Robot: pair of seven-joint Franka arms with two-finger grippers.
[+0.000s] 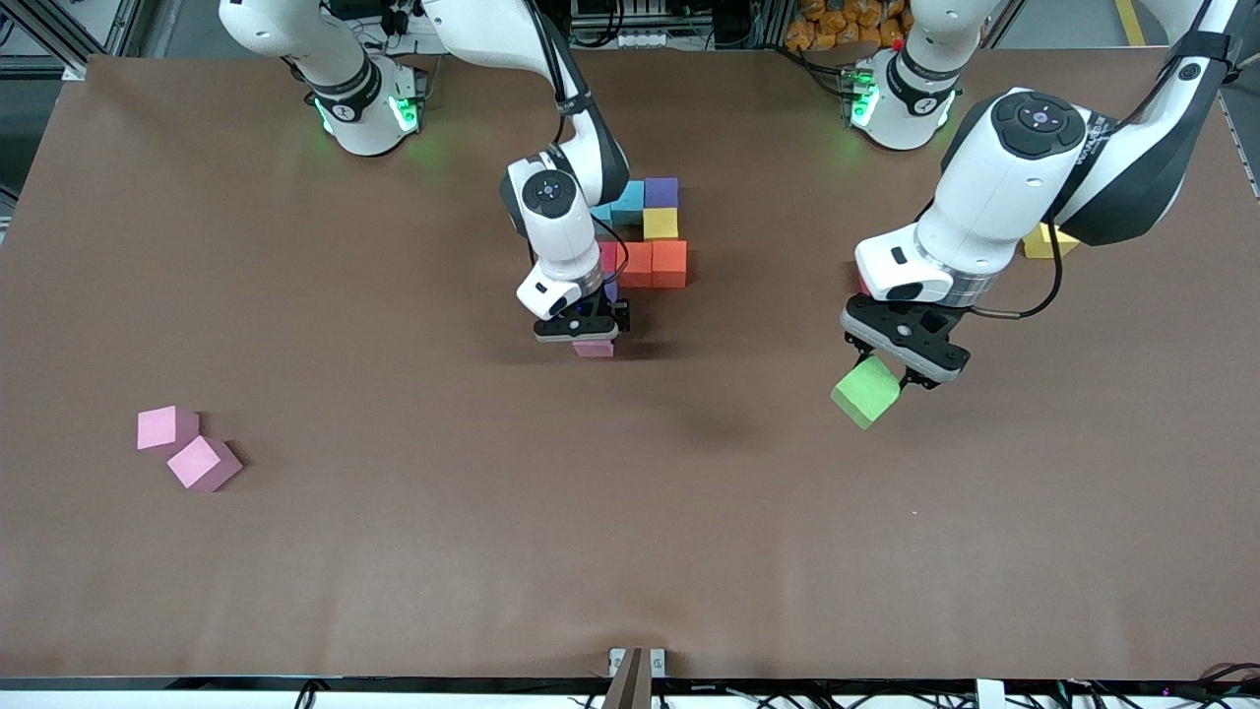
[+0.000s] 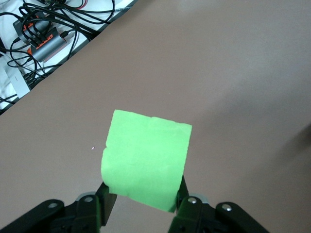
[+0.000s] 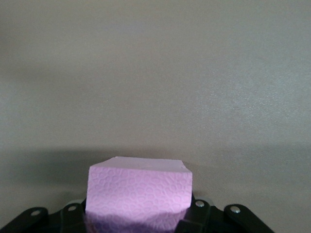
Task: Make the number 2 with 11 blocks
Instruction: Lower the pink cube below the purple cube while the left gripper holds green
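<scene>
Two grippers each hold a block for you: the left gripper [image 1: 891,372] is clamped on a green block [image 1: 866,391] above bare table [image 1: 394,551], and the right gripper [image 1: 591,335] pinches a pink block [image 1: 594,348], seemingly just touching down beside the built cluster [image 1: 650,241]. Two pink blocks [image 1: 187,448] lie touching toward the right arm's end.

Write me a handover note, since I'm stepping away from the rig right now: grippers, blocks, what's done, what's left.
Left gripper: shut on the green block, up over bare table.
Right gripper: shut on a pink block, low at the near edge of the cluster.
Cluster: light blue, purple, yellow, orange and red blocks joined.
Loose: two pink blocks toward the right arm's end, one yellow block under the left arm.
Left: place both held blocks, then add more.
</scene>
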